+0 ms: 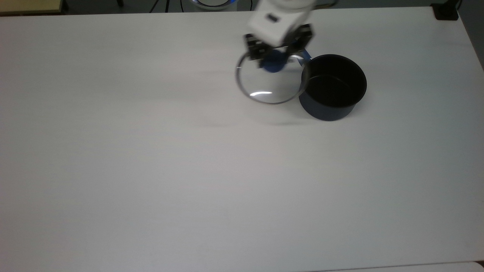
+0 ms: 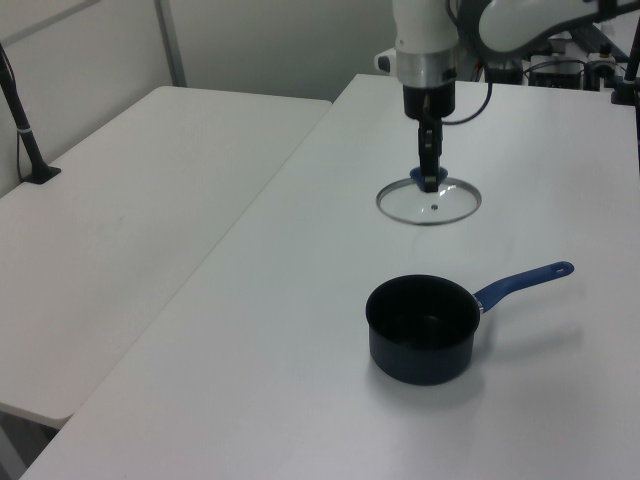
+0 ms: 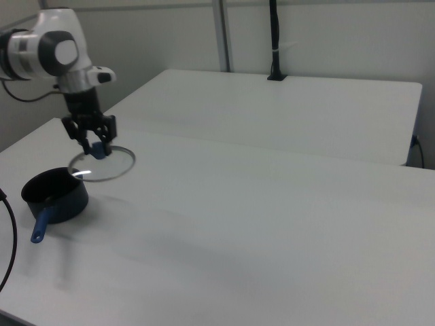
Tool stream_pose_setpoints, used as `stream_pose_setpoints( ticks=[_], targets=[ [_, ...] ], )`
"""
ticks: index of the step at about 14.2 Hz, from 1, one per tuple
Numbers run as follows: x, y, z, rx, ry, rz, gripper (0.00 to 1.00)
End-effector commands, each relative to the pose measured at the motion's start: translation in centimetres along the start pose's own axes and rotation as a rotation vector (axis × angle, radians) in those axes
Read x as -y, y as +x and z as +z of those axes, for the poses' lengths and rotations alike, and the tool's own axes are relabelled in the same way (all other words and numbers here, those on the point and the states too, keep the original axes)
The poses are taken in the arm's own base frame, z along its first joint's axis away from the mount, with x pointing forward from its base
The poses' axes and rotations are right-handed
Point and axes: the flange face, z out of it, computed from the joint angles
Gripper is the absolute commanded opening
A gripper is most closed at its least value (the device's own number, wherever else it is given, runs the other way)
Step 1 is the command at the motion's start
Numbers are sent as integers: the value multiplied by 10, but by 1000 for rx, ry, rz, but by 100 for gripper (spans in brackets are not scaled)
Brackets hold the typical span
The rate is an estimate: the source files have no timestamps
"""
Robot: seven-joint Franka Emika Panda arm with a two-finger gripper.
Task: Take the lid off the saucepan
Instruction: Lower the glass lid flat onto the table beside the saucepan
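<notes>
Saucepan handle mostly behind end effector

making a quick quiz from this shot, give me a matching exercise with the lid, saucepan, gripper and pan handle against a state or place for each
Column A
1. lid
2. saucepan
3. gripper
4. pan handle

Column B
a. open on top, black inside showing
b. shut on the blue knob
c. held off the pot, to the top view's left of it
d. sticks out toward the left view's right

Pairs: 1-c, 2-a, 3-b, 4-d
</notes>
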Motion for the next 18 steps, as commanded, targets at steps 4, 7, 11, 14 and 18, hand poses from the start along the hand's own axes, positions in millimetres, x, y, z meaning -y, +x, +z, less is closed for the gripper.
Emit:
stream_pose_setpoints(
  ticks=[4, 7, 11, 14, 18],
  targets=[
    [-88, -19, 105, 23, -62, 86, 47],
    [-117, -11, 125, 4, -86, 114, 47],
    [-128, -5, 155, 31, -115, 118, 48],
    [-138, -5, 160, 39, -120, 132, 83],
    [-141, -6, 127, 5, -121, 144, 100]
  ],
)
